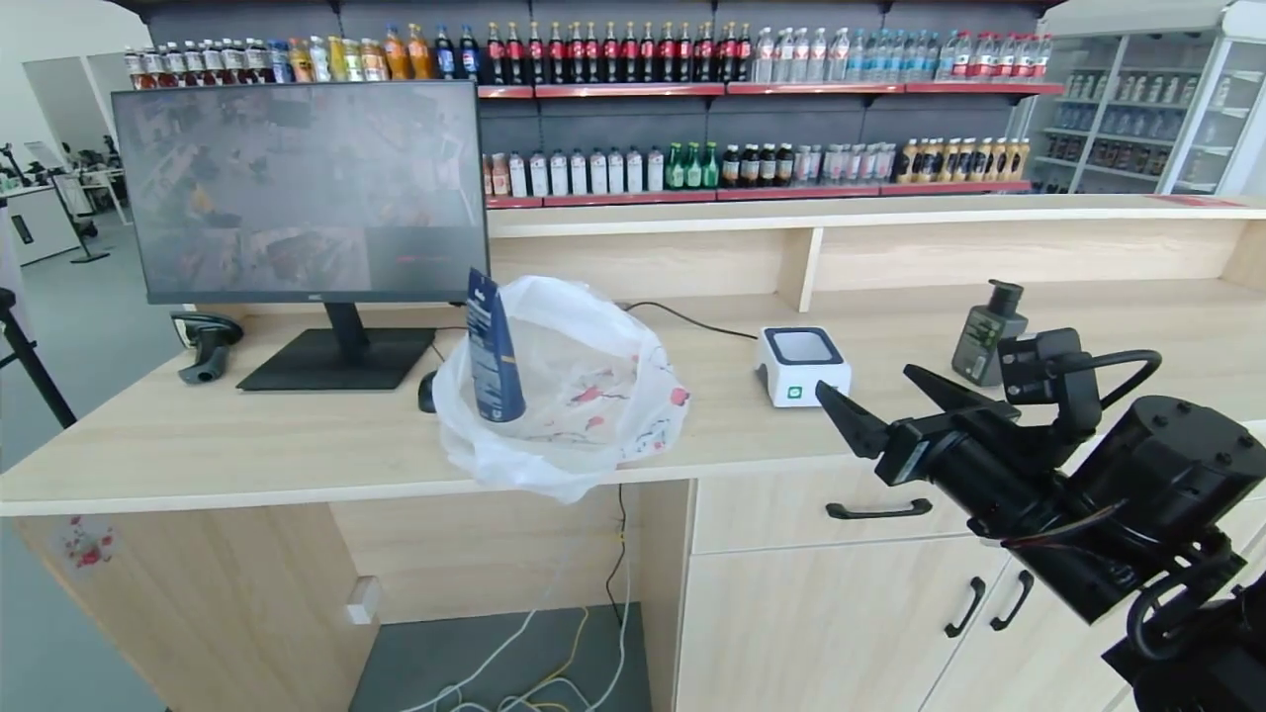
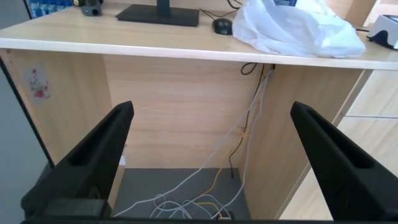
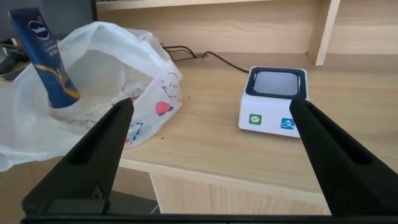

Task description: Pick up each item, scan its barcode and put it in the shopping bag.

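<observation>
A white plastic shopping bag lies open on the wooden counter, and a blue tube stands upright inside it. To its right sits the white barcode scanner box. A grey-green pump bottle stands farther right. My right gripper hovers open and empty at the counter's front edge, just in front of the scanner, with the bag and tube off to one side of it. My left gripper is open and empty, low in front of the counter, facing the recess under the bag.
A monitor on a stand, a handheld scanner and a mouse occupy the counter's left part. Loose cables hang and lie under the counter. Drawers and cupboard doors are below on the right. Bottle shelves line the back.
</observation>
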